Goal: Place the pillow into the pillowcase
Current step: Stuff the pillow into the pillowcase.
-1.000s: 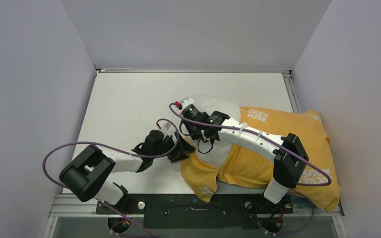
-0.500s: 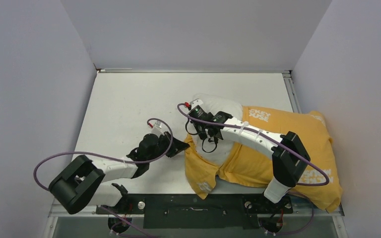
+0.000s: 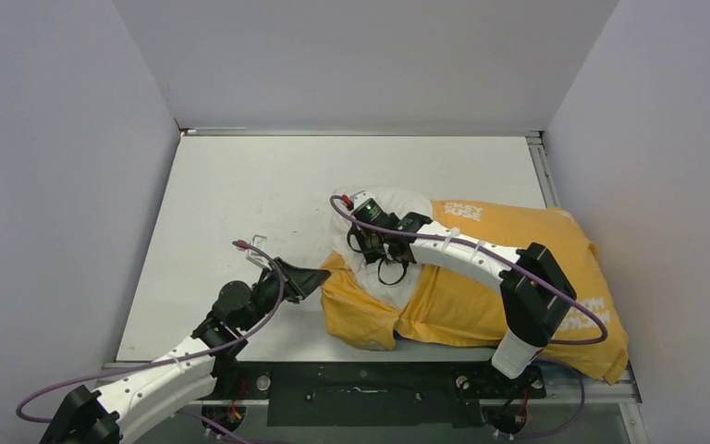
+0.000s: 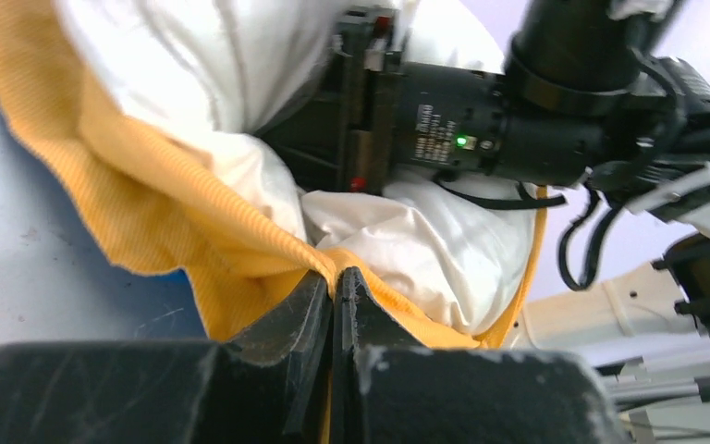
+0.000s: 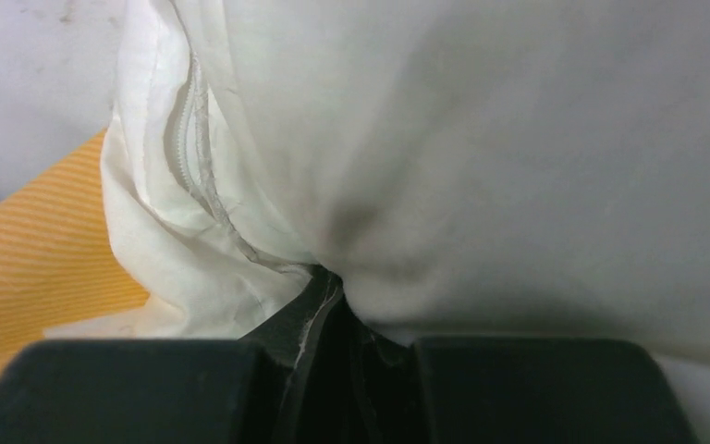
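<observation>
The pillow sits right of centre, mostly inside the orange pillowcase, the left gripper pinched on the pillowcase's open hem and the right gripper clamped on pillow fabric.

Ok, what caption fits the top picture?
Left gripper pinches the yellow pillowcase edge; right gripper grips the white pillow.

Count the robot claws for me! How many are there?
2. The left gripper pinches the edge of the yellow pillowcase at its left end. The right gripper pinches the white pillow where it sticks out of the pillowcase.
</observation>
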`<state>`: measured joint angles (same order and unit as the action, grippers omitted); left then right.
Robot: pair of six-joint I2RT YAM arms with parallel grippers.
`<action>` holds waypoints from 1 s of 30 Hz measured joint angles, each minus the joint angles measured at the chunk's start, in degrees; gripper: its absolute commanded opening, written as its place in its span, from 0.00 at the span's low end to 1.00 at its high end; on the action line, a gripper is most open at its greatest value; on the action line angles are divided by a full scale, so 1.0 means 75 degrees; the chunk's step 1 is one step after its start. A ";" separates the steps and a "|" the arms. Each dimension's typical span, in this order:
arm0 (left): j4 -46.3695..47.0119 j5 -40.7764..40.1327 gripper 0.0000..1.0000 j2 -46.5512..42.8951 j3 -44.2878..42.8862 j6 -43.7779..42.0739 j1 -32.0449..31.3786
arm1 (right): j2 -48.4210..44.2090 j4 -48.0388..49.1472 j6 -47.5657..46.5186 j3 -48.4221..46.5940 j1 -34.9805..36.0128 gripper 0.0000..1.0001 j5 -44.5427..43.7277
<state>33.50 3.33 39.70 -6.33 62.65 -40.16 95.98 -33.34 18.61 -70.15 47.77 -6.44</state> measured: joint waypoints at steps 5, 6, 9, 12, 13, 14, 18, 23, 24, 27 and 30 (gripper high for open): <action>-0.0868 0.0664 0.11 -0.0801 -0.0006 -0.0341 0.0041 | 0.0131 0.0621 -0.0012 0.0411 0.0058 0.05 0.1177; -0.1247 0.0740 0.34 -0.0950 -0.0026 -0.0443 0.0055 | 0.0128 0.0807 0.0017 0.0580 0.0050 0.05 0.1405; -0.3072 0.0490 0.67 -0.1440 -0.0615 -0.0854 0.0099 | 0.0082 0.1279 0.0160 0.1067 0.0029 0.05 0.2025; -0.4660 -0.0189 0.71 -0.1568 -0.1874 -0.1177 0.0175 | -0.0099 0.1483 0.0356 0.1530 0.0023 0.05 0.2366; -0.5007 -0.0382 0.70 -0.1498 -0.2267 -0.1268 0.0187 | -0.0192 0.1492 0.0399 0.1588 0.0020 0.05 0.2396; -0.5132 -0.0458 0.67 -0.1445 -0.2445 -0.1317 0.0192 | -0.0315 0.1486 0.0446 0.1641 0.0023 0.05 0.2425; -0.4876 -0.0332 0.47 -0.0816 -0.2439 -0.1227 0.0178 | -0.0629 0.1448 0.0629 0.1775 0.0026 0.05 0.2500; -0.3631 -0.0420 0.35 0.0950 -0.1816 -0.0641 -0.0653 | -0.0664 0.1434 0.0766 0.1786 0.0026 0.05 0.2503; -0.3462 -0.0545 0.35 0.1279 -0.1760 -0.0580 -0.0950 | -0.0664 0.1434 0.0787 0.1786 0.0026 0.05 0.2500; -0.2806 -0.1017 0.39 0.2104 -0.1731 -0.0306 -0.1833 | -0.0664 0.1443 0.0825 0.1786 0.0026 0.05 0.2498; -0.2002 -0.1466 0.47 0.2812 -0.1728 -0.0009 -0.2518 | -0.0664 0.1445 0.0845 0.1789 0.0026 0.05 0.2495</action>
<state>18.48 -7.66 60.80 -19.29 62.59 -59.05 91.00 -22.50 24.95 -56.73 47.97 12.27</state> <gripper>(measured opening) 0.403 0.059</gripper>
